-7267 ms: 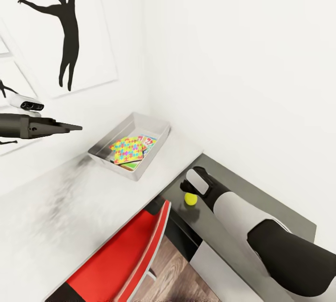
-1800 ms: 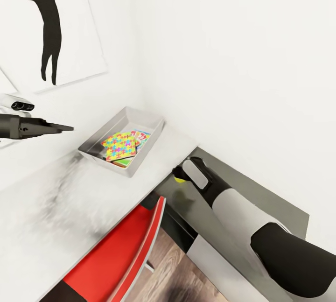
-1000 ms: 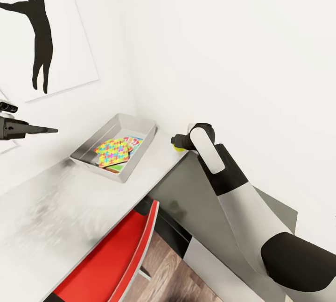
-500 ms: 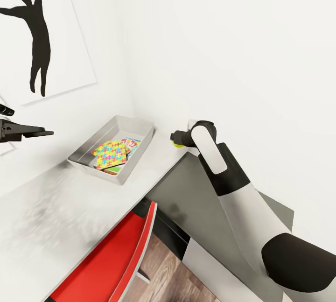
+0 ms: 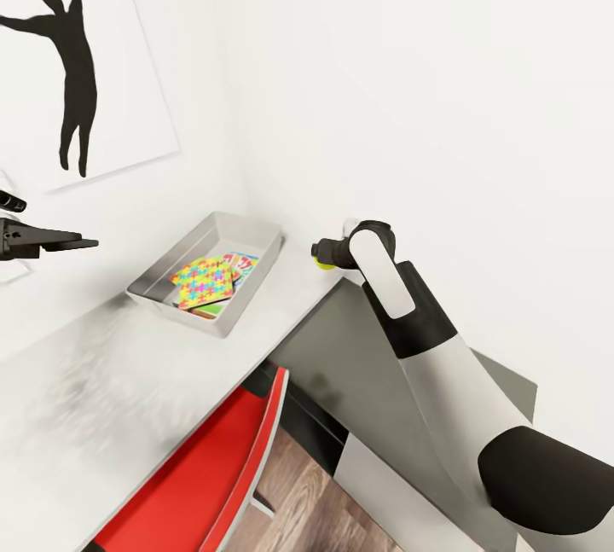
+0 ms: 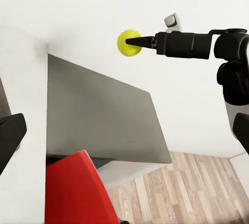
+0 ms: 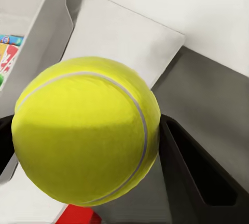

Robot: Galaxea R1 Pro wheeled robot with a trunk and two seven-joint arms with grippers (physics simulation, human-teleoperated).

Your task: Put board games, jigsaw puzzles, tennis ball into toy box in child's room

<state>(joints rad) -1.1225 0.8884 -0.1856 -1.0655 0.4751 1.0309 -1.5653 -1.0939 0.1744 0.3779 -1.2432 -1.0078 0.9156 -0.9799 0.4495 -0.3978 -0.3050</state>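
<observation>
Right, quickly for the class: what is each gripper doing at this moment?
Left gripper: holding nothing; whether open or shut cannot be told.
Right gripper: closed on the tennis ball, held in the air near the toy box.

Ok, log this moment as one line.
phase: carry | right hand: shut on tennis ball, lifted beside toy box | left hand: idle | box holds jigsaw puzzle

A red chair (image 5: 209, 471) is tucked under the table's front edge, over wood-plank floor (image 5: 303, 505). A black silhouette picture (image 5: 72, 57) hangs on the white wall.
</observation>
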